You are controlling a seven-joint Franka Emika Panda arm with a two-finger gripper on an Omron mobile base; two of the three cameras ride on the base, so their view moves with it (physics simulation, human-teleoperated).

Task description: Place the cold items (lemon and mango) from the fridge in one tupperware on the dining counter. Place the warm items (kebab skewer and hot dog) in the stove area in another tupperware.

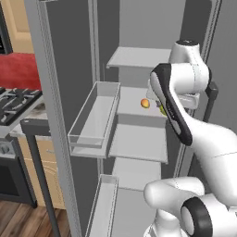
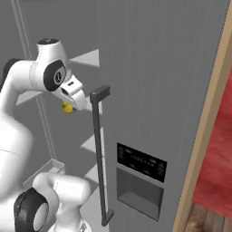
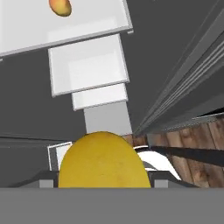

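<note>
The lemon [image 3: 104, 160] is a smooth, deep-yellow oval, sitting right at the gripper [image 3: 104, 183] in the hand view, with the dark fingers [image 3: 48, 182] pressed against its two sides, so it looks clamped between them (the tips themselves are mostly hidden behind the fruit). From the right base view only a small yellow bit of it peeks out under the hand. The mango [image 1: 145, 103], small and orange with a reddish blush, lies on a white fridge shelf [image 1: 134, 104], apart from the lemon. The white arm [image 1: 185, 88] reaches up from the base and bends into the open fridge at middle-shelf height, the hand pointing down. A clear door bin [image 1: 92, 121] on the open left door appears to hold nothing.
</note>
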